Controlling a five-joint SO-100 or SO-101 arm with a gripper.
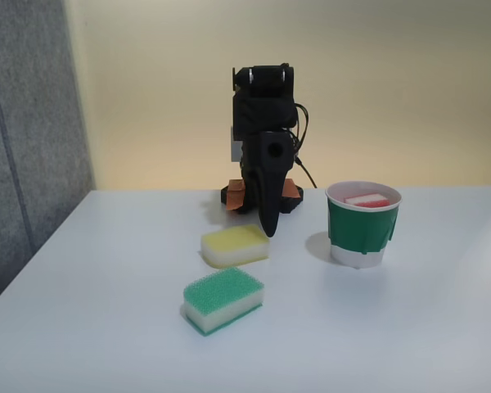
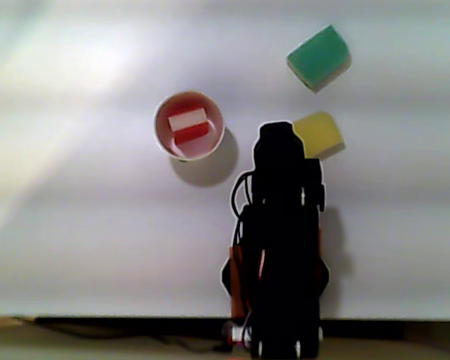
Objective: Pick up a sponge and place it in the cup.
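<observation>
The sponge (image 1: 367, 200) is seen inside the cup (image 1: 361, 230), right of the gripper (image 1: 269, 232) in the fixed view. The jaws are pressed together, empty, above a yellow sponge (image 1: 235, 245).

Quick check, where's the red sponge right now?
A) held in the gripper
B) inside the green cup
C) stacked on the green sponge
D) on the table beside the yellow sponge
B: the red sponge sits inside the cup, its red and white layers visible past the rim in both views, apart from the gripper.
</observation>
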